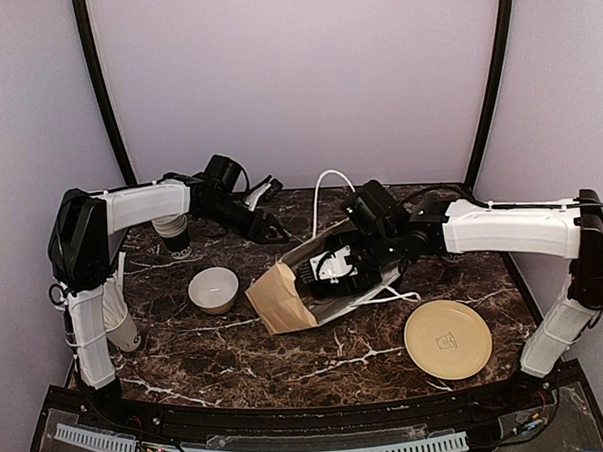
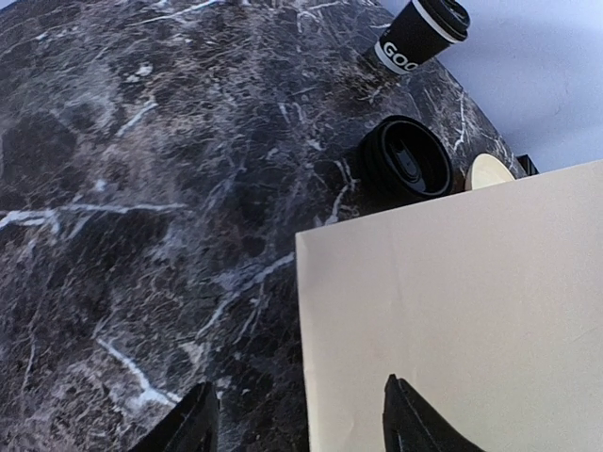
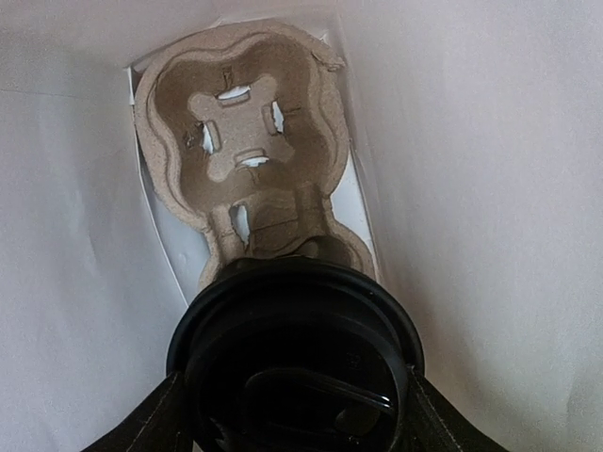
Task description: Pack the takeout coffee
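One takeout coffee (image 3: pixel 294 330) shows as a black lid between my right gripper's (image 3: pixel 294 405) fingers, which are shut on the cup. It hangs inside the paper bag (image 3: pixel 471 188), over the near socket of a pulp cup carrier (image 3: pixel 236 122) at the bag's bottom. The top view shows the bag (image 1: pixel 280 302) tilted with the right gripper (image 1: pixel 335 268) in its mouth. Another lidded black coffee cup (image 2: pixel 419 33) with white lettering stands far off on the table. My left gripper (image 2: pixel 301 428) is open, one finger over the table and the other over the bag's side (image 2: pixel 452 320).
A low stack of black lids (image 2: pixel 407 169) sits beside the bag. A white bowl (image 1: pixel 213 290) lies left of the bag and a tan plate (image 1: pixel 448 340) at the front right. A black lettered cup (image 1: pixel 177 241) stands under my left forearm.
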You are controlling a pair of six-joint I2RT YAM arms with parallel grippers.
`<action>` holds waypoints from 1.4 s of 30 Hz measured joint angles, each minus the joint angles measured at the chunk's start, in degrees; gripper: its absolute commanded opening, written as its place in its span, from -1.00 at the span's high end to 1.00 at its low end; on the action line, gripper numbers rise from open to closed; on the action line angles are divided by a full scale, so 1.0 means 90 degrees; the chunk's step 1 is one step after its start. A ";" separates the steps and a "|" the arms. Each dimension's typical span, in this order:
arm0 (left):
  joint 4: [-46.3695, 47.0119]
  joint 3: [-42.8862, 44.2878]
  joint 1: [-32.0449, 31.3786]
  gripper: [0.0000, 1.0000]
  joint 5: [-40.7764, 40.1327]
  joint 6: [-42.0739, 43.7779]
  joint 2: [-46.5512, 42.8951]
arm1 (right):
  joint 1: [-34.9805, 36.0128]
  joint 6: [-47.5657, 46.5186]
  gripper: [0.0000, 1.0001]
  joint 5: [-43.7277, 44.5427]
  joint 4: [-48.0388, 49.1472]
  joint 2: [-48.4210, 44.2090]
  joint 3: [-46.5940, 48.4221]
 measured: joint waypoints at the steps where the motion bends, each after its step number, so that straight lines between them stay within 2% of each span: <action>1: 0.0007 -0.0053 0.0085 -0.25 -0.0049 -0.0022 -0.0051 | -0.0051 0.0024 0.24 -0.0068 -0.0143 0.0129 0.0204; 10: 0.0083 -0.0556 0.0857 -0.26 -0.0325 -0.0112 -0.0998 | -0.0464 0.0090 0.26 -0.0801 -0.2314 0.1821 0.2907; 20: 0.0158 -0.0882 0.0940 -0.27 -0.0393 -0.0114 -0.1622 | -0.0682 -0.0058 0.28 -0.1656 -0.4714 0.3332 0.5476; 27: 0.0155 -0.0940 0.0969 -0.27 -0.0420 -0.0114 -0.1661 | -0.0682 -0.0182 0.27 -0.1928 -0.5401 0.3417 0.5617; 42: 0.0148 -0.0945 0.0969 -0.27 -0.0425 -0.0117 -0.1661 | -0.0777 0.0100 0.22 -0.2081 -0.5034 0.3526 0.5387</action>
